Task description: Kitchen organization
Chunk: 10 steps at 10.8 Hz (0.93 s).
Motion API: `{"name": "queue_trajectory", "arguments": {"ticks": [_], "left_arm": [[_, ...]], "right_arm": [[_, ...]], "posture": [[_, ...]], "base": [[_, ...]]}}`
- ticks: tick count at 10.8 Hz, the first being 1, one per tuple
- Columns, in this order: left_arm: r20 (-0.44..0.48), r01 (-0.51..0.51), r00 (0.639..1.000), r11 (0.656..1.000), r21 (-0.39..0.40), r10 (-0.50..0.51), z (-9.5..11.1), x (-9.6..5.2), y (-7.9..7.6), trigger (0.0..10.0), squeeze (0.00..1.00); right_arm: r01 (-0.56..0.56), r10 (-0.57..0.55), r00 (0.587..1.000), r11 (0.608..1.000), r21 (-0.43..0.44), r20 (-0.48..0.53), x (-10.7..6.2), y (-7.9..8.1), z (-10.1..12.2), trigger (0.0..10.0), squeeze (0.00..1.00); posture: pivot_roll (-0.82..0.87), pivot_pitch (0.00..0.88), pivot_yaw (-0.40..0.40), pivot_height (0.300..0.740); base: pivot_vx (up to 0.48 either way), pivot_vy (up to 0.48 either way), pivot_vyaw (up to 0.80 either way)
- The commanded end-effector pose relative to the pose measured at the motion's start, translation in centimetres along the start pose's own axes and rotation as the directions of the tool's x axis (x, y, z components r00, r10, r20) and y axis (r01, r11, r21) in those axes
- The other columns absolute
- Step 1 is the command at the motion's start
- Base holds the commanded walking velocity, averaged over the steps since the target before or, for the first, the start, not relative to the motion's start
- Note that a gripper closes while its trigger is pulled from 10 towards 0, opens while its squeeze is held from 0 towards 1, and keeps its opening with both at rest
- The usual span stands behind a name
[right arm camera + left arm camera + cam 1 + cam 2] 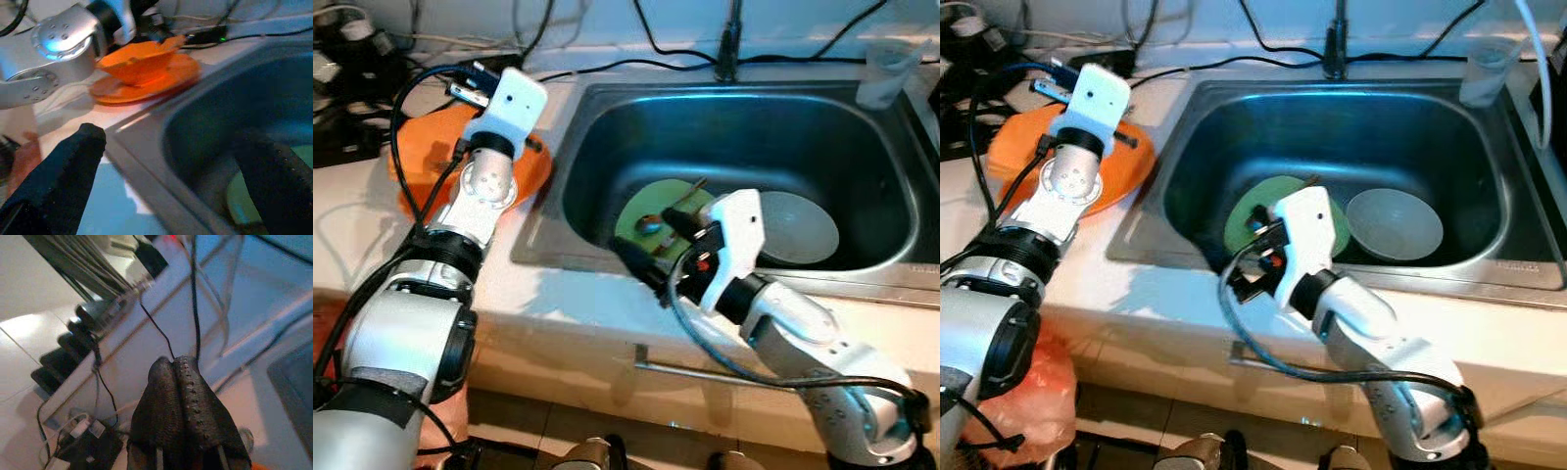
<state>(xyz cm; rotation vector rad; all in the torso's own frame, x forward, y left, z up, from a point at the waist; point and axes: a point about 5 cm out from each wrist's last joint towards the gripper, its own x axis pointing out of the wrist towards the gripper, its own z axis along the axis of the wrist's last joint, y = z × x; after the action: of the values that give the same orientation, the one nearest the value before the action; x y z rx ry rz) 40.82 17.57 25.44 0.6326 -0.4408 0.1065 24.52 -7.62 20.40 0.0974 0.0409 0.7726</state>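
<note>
Now the right gripper [641,262] hangs over the near rim of the deep stainless-steel sink [607,117], its two long black fingers spread wide with nothing between them; in the right wrist view one finger [58,171] lies over the pale countertop [597,304] outside the rim and the other finger [279,181] over the basin, so the steel edge runs between them. Just beyond the fingertips, on the basin floor, lies a flat round green plate [1253,211] with a small utensil on it, too small to make out; beside the plate, farther from the fingers, sits a smooth grey round bowl [1396,223], the two close together or touching; the rest of the basin floor past them is bare steel.

Left of the sink, the left gripper [176,382] is raised above the counter with its dotted, rubbery black fingers pressed together, empty; beneath that arm rests a shallow orange plastic plate [146,81] carrying an orange bowl with a wavy rim [139,61], close to the sink's left edge. Black cables [646,39] trail along the white wall behind the faucet, and a clear plastic cup [891,69] stands at the far right corner of the sink.
</note>
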Motion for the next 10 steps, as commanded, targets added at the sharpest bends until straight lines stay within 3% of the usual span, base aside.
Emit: {"name": "queue_trajectory", "arguments": {"ticks": [1,5,7,10], "left_arm": [[0.031,-0.034,0.999,0.999,-0.027,0.035,0.5,0.2,0.7,0.0,0.0],[0.189,0.019,0.982,0.99,-0.137,0.007,4.1,0.7,-0.9,0.0,0.0],[0.252,0.05,0.968,0.986,-0.156,-0.009,5.5,0.6,-1.6,0.0,0.0],[0.381,0.077,0.924,0.978,-0.192,0.002,8.7,0.6,-1.9,0.0,0.0]], "right_arm": [[-0.029,0.029,0.999,0.999,-0.014,0.016,0.3,0.3,0.2,10.0,0.0],[-0.015,0.016,1.0,0.998,-0.057,0.024,0.6,-0.1,0.2,10.0,0.0],[0.008,-0.006,1.0,0.998,-0.067,0.027,0.6,-0.4,0.3,10.0,0.0],[0.037,-0.035,0.999,0.995,-0.089,0.029,0.5,-0.8,0.3,10.0,0.0]], "posture": [[-0.06,0.04,0.145,0.74],[-0.06,0.02,0.139,0.74],[-0.06,0.018,0.139,0.74],[-0.07,0.015,0.14,0.74]], "base": [[0.0,0.0,0.0],[0.0,0.0,0.0],[0.0,0.0,0.0],[0.0,0.0,0.0]]}}
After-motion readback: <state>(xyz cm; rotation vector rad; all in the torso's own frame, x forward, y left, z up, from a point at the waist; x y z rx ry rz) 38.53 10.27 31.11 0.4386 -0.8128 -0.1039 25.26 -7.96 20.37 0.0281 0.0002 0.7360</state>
